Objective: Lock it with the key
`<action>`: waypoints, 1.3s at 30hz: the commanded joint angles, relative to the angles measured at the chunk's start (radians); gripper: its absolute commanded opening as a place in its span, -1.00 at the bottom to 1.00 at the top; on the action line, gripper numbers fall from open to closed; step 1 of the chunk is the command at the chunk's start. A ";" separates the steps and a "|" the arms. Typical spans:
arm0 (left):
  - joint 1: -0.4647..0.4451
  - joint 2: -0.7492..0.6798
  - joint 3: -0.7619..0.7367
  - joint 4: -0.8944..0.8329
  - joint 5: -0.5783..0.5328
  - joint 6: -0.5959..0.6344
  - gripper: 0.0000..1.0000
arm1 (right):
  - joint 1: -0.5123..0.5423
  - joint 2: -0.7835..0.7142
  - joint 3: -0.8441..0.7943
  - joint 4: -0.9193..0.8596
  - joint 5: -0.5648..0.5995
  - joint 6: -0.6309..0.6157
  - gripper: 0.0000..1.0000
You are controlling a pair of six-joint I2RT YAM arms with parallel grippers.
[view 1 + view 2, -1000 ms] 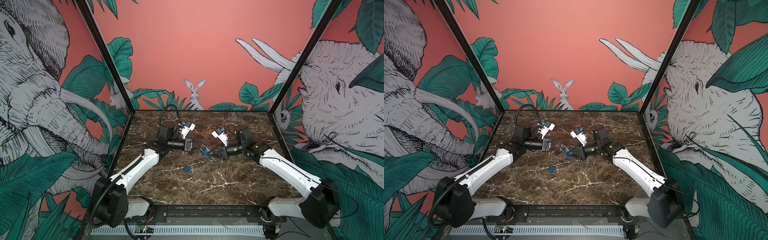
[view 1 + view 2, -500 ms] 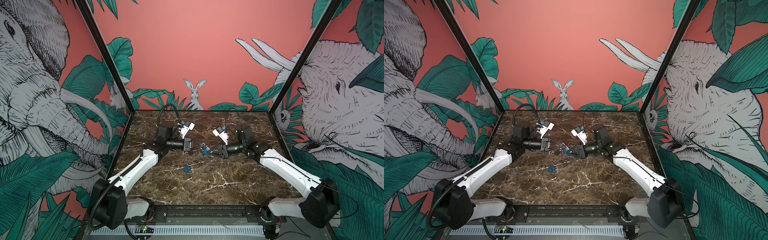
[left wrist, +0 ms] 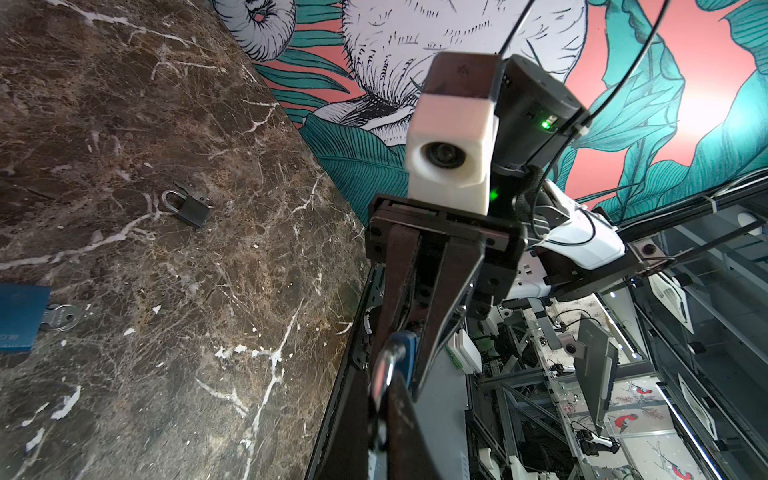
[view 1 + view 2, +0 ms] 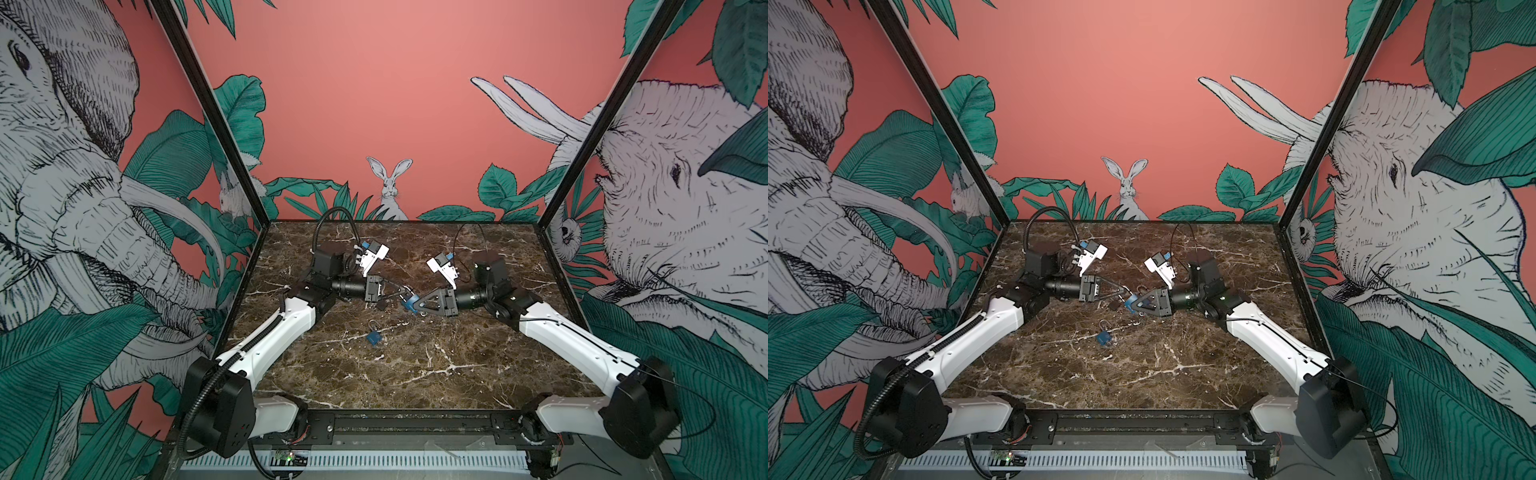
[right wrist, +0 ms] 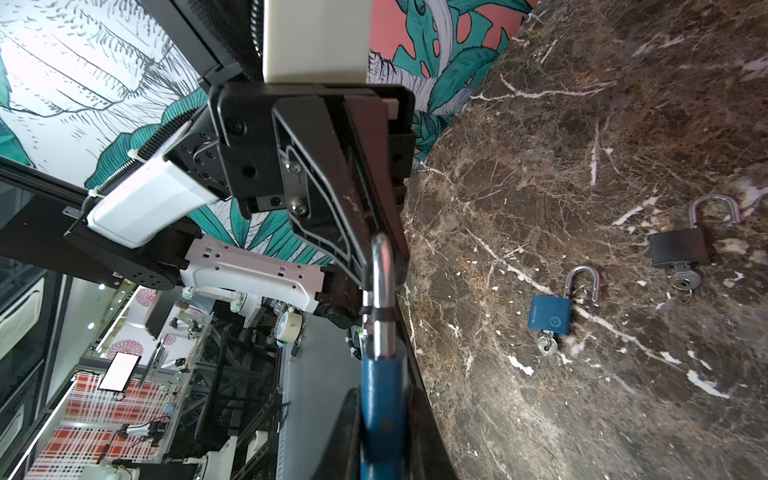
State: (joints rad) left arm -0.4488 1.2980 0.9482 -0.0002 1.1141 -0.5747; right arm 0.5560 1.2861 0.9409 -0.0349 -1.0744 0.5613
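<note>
Right hand clamps the blue padlock by its body, above the counter. Left hand is closed on the shackle, directly facing it. 2 others, spare blue padlock and black padlock, lie on the counter nearby.

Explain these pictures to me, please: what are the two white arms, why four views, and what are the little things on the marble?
Those are two robot arms, each ending in a two-fingered gripper. Two pictures look down on the whole table from overhead; the other two come from a camera on each arm's wrist. Between the arms is a blue padlock: the right gripper clamps its body and the left gripper is shut on its metal loop. On the marble table lie a second blue padlock and a black padlock, each with its loop open and a key in it. Whether the held one has a key, I cannot see.
</note>
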 commanded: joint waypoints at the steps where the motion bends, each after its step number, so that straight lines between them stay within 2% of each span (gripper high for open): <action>1: -0.002 0.030 -0.024 0.004 -0.052 0.031 -1.00 | 0.010 -0.068 0.019 0.198 -0.105 0.074 -1.00; 11: -0.011 0.054 -0.048 0.025 -0.051 0.021 -1.00 | 0.010 -0.081 0.006 0.231 -0.085 0.099 -1.00; 26: -0.122 0.001 -0.141 0.026 -0.062 -0.009 -1.00 | 0.010 -0.048 -0.002 0.360 -0.062 0.162 -1.00; 39: -0.235 -0.062 -0.229 0.084 -0.100 -0.098 -1.00 | 0.010 0.036 0.053 0.328 -0.062 0.104 -1.00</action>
State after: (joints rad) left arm -0.5678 1.2251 0.7742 0.1532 0.9531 -0.6708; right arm 0.5468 1.3106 0.8886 -0.0193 -1.1450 0.6838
